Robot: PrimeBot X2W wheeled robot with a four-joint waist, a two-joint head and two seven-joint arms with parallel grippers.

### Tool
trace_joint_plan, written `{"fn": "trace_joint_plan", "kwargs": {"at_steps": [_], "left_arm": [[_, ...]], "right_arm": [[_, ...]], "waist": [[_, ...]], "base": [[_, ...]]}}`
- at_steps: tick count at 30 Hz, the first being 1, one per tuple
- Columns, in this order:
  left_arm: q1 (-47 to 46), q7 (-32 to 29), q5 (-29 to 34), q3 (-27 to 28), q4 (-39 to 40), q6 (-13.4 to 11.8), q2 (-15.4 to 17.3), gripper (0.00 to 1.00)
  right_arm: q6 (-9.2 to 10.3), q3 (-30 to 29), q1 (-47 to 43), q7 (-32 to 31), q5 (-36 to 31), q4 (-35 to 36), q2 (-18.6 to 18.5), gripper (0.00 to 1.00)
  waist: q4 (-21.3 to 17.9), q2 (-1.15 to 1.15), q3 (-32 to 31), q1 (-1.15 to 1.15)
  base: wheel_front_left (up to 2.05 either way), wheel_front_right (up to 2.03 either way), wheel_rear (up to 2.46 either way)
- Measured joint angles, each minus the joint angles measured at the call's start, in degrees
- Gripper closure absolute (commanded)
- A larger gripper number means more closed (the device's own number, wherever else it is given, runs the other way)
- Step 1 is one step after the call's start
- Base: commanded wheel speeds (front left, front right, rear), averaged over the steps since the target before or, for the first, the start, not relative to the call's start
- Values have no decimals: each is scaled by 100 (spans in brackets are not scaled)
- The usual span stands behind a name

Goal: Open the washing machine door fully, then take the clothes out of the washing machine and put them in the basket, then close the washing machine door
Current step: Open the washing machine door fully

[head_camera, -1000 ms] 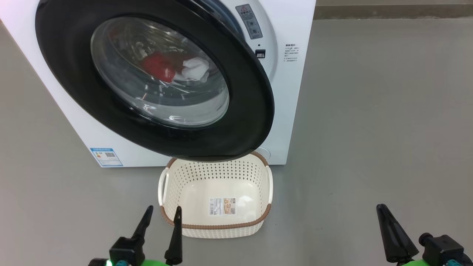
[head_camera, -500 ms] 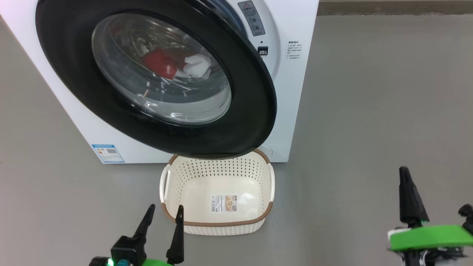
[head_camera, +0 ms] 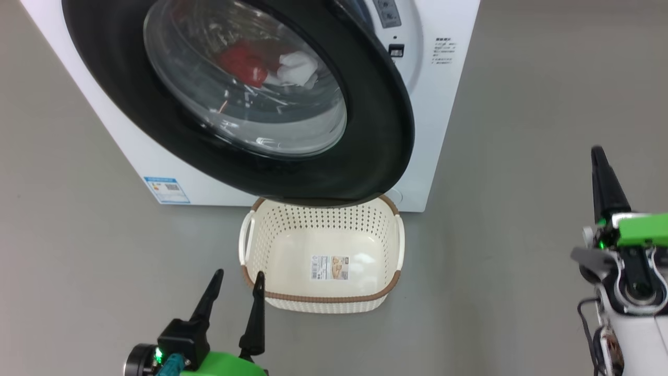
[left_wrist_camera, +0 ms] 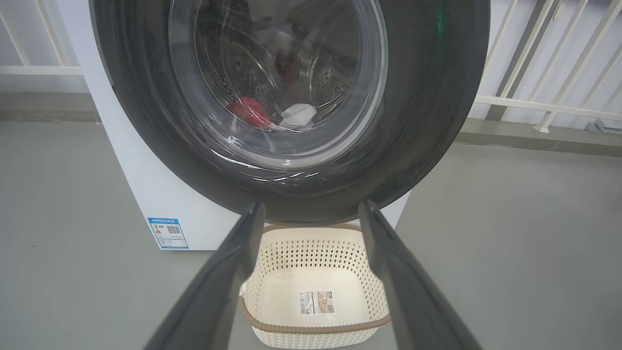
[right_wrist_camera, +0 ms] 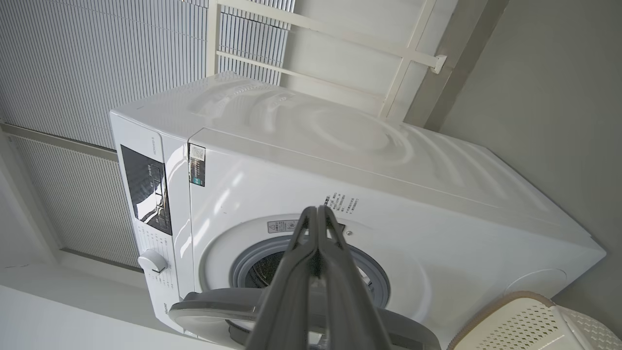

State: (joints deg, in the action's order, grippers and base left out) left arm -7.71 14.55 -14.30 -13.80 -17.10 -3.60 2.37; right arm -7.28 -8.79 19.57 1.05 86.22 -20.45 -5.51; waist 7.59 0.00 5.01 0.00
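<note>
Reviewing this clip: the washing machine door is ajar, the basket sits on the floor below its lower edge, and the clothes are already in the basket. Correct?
Not the last part. The basket holds just a sticker; the clothes lie inside the washing machine, seen through the glass of the washing machine door in the head view. The rest stands.
</note>
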Motion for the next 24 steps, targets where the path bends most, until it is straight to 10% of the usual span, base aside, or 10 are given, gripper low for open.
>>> {"fn": "trace_joint_plan", "kwargs": {"at_steps": [24], "left_arm": [[-609,0,-172,-474,267,-221,-9,0]], "right_arm": [[1,709,2764,-1861,456,-2541,-159,100]], "waist": [[536,0,785,0]], "base": [[0,0,0]]}}
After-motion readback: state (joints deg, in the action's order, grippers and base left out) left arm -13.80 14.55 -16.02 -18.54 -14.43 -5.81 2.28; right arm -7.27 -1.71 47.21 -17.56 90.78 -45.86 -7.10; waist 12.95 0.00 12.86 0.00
